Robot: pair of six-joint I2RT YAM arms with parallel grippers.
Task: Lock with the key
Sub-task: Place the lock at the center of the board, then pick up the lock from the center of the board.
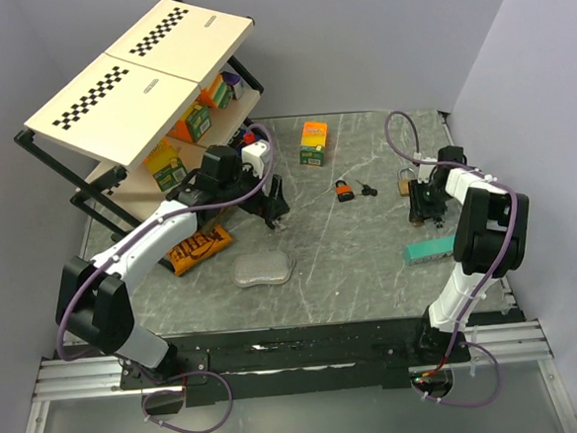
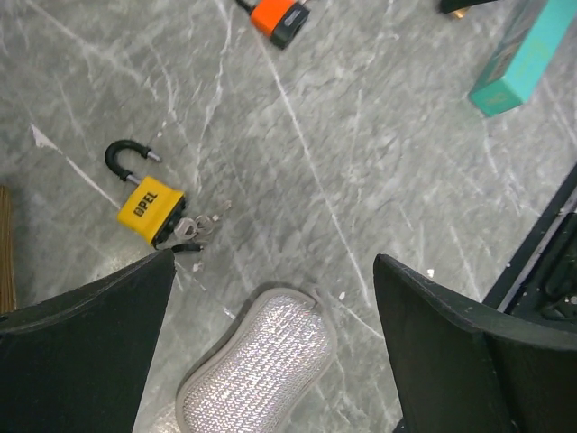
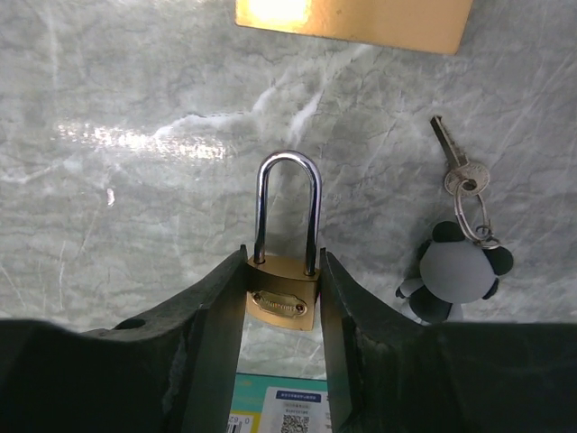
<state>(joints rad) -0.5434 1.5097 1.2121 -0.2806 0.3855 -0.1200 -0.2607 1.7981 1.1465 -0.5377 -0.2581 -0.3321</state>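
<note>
My right gripper (image 3: pixel 282 262) is opening around a small brass padlock (image 3: pixel 282 296), its fingers (image 3: pixel 216 307) at both sides of the body. The long steel shackle (image 3: pixel 288 203) is closed and points away from me. A key (image 3: pixel 448 144) on a ring with a panda charm (image 3: pixel 458 273) lies on the table just right of the gripper. In the top view this gripper (image 1: pixel 424 205) is at the right side of the table. My left gripper (image 2: pixel 273 262) is open and empty above the table beyond a grey sponge (image 2: pixel 257 365). A yellow padlock (image 2: pixel 149 209) with an open shackle and keys lies beyond the sponge.
An orange padlock (image 1: pixel 344 189) with a key lies mid-table and also shows in the left wrist view (image 2: pixel 281 16). A teal box (image 1: pixel 428 251) lies near the right arm. A larger brass padlock lies beyond the small one. A shelf rack (image 1: pixel 152 107) stands at the back left.
</note>
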